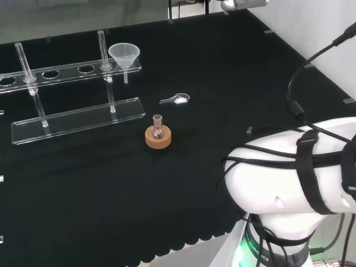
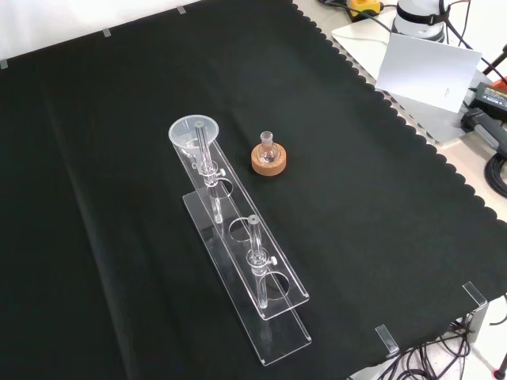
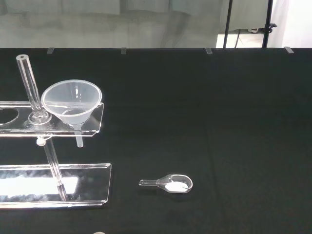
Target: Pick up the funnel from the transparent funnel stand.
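From the head view we see the funnel (image 1: 124,54) seated in the funnel stand (image 1: 72,114), its end hole keeping it upright; from the front, its stem hangs through (image 2: 195,131); at the wrist, funnel (image 3: 72,101) ahead; we cannot tell the hand's state.

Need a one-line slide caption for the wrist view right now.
Clear funnel seated in the end hole of the transparent funnel stand, small scoop lying on the black cloth nearby.
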Tool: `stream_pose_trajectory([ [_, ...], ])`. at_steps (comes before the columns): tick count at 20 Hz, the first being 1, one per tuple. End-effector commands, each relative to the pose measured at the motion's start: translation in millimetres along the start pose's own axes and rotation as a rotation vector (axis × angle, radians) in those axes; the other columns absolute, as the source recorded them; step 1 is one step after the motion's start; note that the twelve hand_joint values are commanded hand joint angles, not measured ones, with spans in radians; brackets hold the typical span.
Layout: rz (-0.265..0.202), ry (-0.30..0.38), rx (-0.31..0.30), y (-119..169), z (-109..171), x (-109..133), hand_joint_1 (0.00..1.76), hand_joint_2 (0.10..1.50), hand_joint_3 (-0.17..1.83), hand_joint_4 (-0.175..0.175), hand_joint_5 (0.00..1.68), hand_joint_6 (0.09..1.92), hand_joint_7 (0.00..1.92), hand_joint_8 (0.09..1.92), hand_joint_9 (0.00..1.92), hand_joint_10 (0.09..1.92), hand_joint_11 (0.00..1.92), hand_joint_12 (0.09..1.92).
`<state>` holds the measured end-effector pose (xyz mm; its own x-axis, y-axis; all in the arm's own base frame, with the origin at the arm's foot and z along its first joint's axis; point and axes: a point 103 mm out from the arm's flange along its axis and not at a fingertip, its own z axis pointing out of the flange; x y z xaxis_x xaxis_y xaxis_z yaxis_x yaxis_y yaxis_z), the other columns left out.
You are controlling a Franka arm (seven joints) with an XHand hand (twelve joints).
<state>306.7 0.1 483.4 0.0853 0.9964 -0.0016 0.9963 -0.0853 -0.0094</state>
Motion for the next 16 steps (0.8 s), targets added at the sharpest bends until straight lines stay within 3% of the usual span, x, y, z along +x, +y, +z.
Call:
stream_pose_trajectory([
  [1,0.002,-0.008,-0.009,1,0,-7,0.09,1.04,0.51,0.011,0.17,0.09,0.00,0.25,0.06,0.67,0.07,1.38],
  [3,0.008,-0.008,-0.006,3,-2,-22,0.02,1.09,0.52,0.019,0.16,0.09,0.00,0.19,0.03,0.65,0.05,1.37],
  [12,0.027,-0.005,-0.006,11,-2,-2,0.00,1.11,0.52,0.021,0.16,0.09,0.00,0.16,0.02,0.65,0.04,1.37],
  [14,0.044,0.020,-0.008,15,-2,-11,0.00,1.11,0.52,0.020,0.16,0.09,0.00,0.16,0.02,0.65,0.04,1.37],
  [15,-0.009,0.064,-0.009,19,-2,-20,0.00,1.11,0.52,0.020,0.16,0.09,0.00,0.16,0.02,0.65,0.04,1.37],
  [16,-0.006,0.060,-0.014,21,-1,-20,0.00,1.11,0.52,0.020,0.16,0.09,0.00,0.16,0.03,0.65,0.04,1.37],
])
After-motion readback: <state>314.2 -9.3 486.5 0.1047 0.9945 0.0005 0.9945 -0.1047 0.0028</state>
